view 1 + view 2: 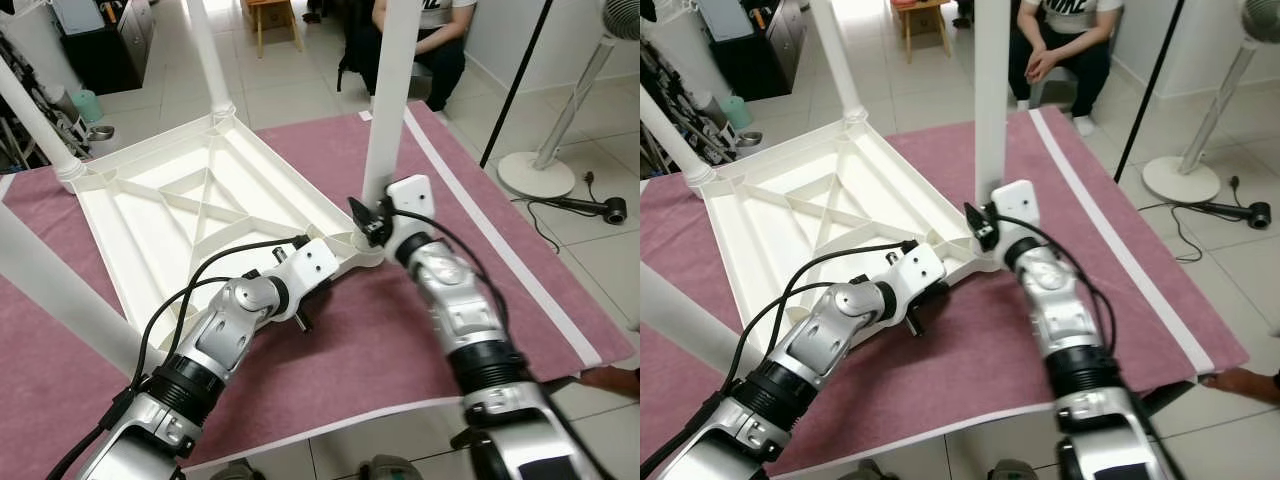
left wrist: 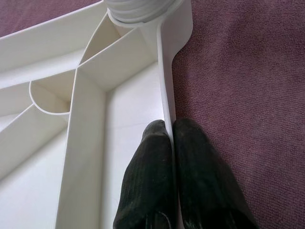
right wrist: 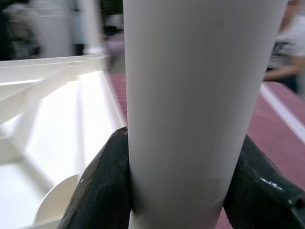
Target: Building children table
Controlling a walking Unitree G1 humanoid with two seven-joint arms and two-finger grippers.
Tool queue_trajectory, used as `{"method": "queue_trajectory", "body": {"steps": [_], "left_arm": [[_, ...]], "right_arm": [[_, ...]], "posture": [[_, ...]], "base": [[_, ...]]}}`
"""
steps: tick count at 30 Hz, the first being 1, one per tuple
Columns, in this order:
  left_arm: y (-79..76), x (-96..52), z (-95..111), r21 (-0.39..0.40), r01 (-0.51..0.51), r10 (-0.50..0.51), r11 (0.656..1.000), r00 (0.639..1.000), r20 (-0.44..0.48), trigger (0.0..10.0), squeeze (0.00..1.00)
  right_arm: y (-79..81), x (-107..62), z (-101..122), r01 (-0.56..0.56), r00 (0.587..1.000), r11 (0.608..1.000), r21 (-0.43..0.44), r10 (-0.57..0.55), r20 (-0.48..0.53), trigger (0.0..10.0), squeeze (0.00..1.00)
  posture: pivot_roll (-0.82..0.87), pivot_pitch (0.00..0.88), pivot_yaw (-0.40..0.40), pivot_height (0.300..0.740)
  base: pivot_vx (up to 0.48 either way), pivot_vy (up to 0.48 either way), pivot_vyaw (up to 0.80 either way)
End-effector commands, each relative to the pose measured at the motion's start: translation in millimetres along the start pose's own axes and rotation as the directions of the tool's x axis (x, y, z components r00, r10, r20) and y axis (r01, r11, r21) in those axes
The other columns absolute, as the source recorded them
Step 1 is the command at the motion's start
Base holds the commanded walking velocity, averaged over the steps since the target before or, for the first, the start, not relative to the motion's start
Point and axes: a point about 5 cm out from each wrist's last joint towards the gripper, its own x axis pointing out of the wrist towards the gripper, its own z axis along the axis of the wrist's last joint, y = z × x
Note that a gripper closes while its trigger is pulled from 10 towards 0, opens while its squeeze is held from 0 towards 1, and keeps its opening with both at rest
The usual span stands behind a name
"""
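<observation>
Showing an upturned white tabletop (image 1: 190,215) lying on a maroon cloth (image 1: 400,340), ribbed underside up, with legs standing from its corners. Each leg is cut off by the frame edge, so their full length cannot be made out; the nearest left leg (image 1: 55,300) is blurred and runs out of frame at 9 o'clock. The socket at the near right corner is largely hidden behind the right gripper (image 1: 372,218).

Right gripper: its two black fingers (image 3: 102,186) lie against opposite sides of the right-hand leg (image 1: 392,95), pinching the white tube low down, just above the corner socket. In the right wrist view the tube stands upright between the fingers, and the background is out of focus.

Left gripper (image 2: 171,138): its fingers are pressed together with the tabletop's thin side wall nipped between them, one finger inside the tray and one outside over the cloth. It grips the near edge, toward 7 o'clock from the right-hand leg. In the head views the fingertips are hidden beneath the wrist housing.

Tabletop: plain white plastic, with diagonal and straight stiffening ribs and a raised rim. Two further legs stand at the far corners, at 10 o'clock (image 1: 35,125) and 12 o'clock (image 1: 212,60).

A seated person (image 1: 1060,45), cut off above the chest, is at 1 o'clock beyond the cloth. A pedestal fan (image 1: 560,130) stands at 3 o'clock.
</observation>
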Motion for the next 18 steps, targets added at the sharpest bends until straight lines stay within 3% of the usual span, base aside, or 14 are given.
{"method": "queue_trajectory", "body": {"steps": [1,4,8,9,10,11,18], "left_arm": [[-9.8,0.6,-9,0.004,0.057,-0.056,0.998,0.998,-0.037,0.0,0.0],[-10.6,1.1,-9,0.003,0.058,-0.058,0.998,0.998,-0.036,0.0,0.0],[-10.8,1.4,-9,0.003,0.057,-0.057,0.998,0.998,-0.035,0.0,0.0],[-10.7,1.2,-9,0.003,0.056,-0.055,0.998,0.998,-0.035,0.0,0.0],[-10.7,1.2,-9,0.003,0.056,-0.055,0.998,0.998,-0.035,0.0,0.0],[-10.7,0.8,-9,0.002,0.054,-0.054,0.999,0.998,-0.035,0.0,0.0],[-10.9,1.1,-9,0.0,0.053,-0.053,0.999,0.998,-0.035,0.0,0.0]], "right_arm": [[-15.4,-5.9,-33,0.167,0.967,0.985,-0.052,-0.174,-0.185,0.0,0.0],[2.5,-0.3,-22,0.243,0.96,0.97,-0.004,-0.241,-0.144,0.0,0.0],[12.3,3.7,-12,0.261,0.96,0.965,0.032,-0.256,-0.109,0.0,0.0],[14.0,4.5,-10,0.266,0.96,0.963,0.035,-0.262,-0.099,2.9,0.0],[14.0,4.5,-10,0.266,0.96,0.963,0.035,-0.262,-0.099,2.9,0.0],[15.3,5.2,-7,0.254,0.965,0.967,0.026,-0.251,-0.081,10.0,0.0],[15.6,5.9,-3,0.225,0.973,0.974,0.036,-0.223,-0.053,10.0,0.0]], "posture": [[-0.02,0.0,0.134,0.74],[-0.02,0.0,0.131,0.74],[-0.02,0.0,0.127,0.74],[-0.02,0.0,0.127,0.74],[-0.02,0.0,0.127,0.74],[-0.02,0.0,0.127,0.74],[-0.02,0.0,0.126,0.74]], "base": [[0.0,0.0,0.0],[0.0,0.0,0.0],[0.0,0.0,0.0],[0.0,0.0,0.0],[0.0,0.0,0.0],[0.0,0.0,0.0],[0.0,0.0,0.0]]}}
